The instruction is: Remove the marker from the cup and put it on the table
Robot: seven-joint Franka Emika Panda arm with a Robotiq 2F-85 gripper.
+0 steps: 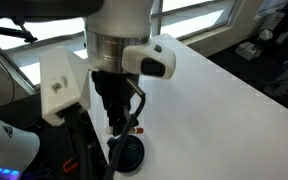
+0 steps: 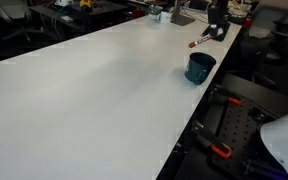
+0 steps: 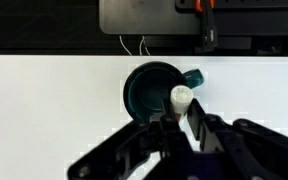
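Observation:
My gripper (image 3: 179,118) is shut on the marker (image 3: 181,97), whose pale round end points at the wrist camera. Just beyond it the dark teal cup (image 3: 146,88) stands upright on the white table (image 3: 44,100). In an exterior view the marker (image 2: 198,42) sticks out slanted from the gripper (image 2: 216,30), red tip lowest, clear of the cup (image 2: 199,67) and above the table (image 2: 94,100). In an exterior view the gripper (image 1: 122,120) hangs over the cup (image 1: 126,155) with the marker (image 1: 134,125) between its fingers.
The cup stands close to the table's edge. Past that edge is a dark rack with red-handled clamps (image 3: 206,20) (image 2: 219,150). Clutter (image 2: 169,15) sits at the table's far end. A white box (image 1: 62,85) is beside the arm.

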